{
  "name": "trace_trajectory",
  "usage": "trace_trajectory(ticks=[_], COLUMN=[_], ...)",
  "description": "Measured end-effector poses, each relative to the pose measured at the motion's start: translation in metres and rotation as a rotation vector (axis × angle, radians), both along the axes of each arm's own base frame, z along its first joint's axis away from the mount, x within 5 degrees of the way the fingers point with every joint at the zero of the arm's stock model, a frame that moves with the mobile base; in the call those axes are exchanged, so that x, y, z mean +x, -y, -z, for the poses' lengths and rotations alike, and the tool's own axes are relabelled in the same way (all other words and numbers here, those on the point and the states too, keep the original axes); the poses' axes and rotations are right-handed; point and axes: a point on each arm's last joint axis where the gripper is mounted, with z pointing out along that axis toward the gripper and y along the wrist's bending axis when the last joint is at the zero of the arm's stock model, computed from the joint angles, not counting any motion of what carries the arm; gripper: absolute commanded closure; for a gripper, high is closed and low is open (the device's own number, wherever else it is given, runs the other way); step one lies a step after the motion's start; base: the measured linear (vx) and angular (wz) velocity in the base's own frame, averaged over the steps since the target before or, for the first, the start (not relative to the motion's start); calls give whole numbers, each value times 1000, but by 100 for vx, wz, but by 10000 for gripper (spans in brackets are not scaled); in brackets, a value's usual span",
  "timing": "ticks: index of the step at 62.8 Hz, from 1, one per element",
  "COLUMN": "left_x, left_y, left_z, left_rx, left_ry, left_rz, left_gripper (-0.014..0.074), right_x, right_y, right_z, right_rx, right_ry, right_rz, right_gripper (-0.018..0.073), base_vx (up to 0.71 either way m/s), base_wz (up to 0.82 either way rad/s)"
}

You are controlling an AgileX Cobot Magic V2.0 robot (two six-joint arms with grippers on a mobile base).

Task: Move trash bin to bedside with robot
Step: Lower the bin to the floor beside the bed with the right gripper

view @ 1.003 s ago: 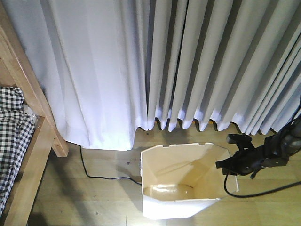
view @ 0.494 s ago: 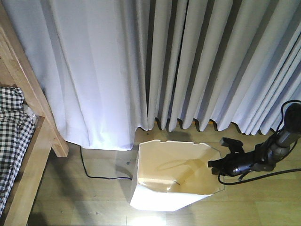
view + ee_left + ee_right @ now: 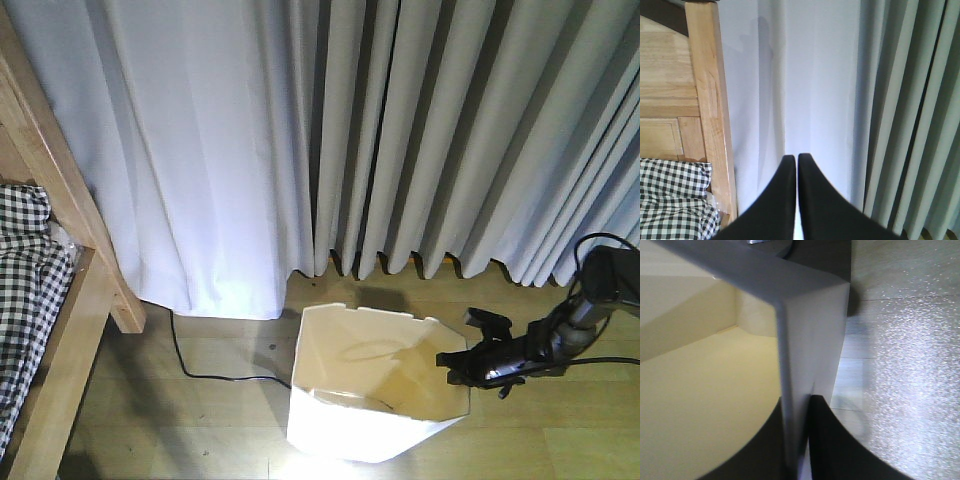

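Observation:
The white trash bin [image 3: 372,436] stands on the wood floor below the curtains, its beige inside showing. My right gripper [image 3: 458,364], at the end of the robot's black arm [image 3: 560,335], is shut on the bin's right rim. In the right wrist view the bin wall [image 3: 812,335] sits pinched between the right gripper [image 3: 797,404] fingers. The bedside shows at the left: light wooden frame [image 3: 95,275] and checked bedding [image 3: 25,285]. My left gripper [image 3: 796,158] is shut on nothing, facing the bed frame [image 3: 707,105] and the curtain.
Grey-white curtains [image 3: 400,130] hang to the floor behind the bin. A black cable [image 3: 200,373] runs across the floor from under the curtain toward the bin. Bare wood floor lies between the bin and the bed frame.
The right gripper and the held bin have shifted left, toward the bed, and a little lower in view. The bin's tilt has changed. The bed and curtains look the same.

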Motion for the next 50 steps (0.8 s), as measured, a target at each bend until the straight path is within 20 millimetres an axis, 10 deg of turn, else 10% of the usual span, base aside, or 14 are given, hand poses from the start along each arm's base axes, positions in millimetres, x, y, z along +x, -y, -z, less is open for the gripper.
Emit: trace_trajectory(ticks=[27,50], left_x=[0,0], left_y=[0,0], left_z=[0,0], left_rx=[0,0], left_ry=[0,0], left_rz=[0,0], left_gripper=[602,602], right_x=[5,10], right_y=[-10,-16], right_z=[2,-5], right_rx=[-98,-26], right_ry=[-2,21], right_rz=[-64,-113], right_gripper=[490,80], base_vx=[0,0], base_wz=[0,0])
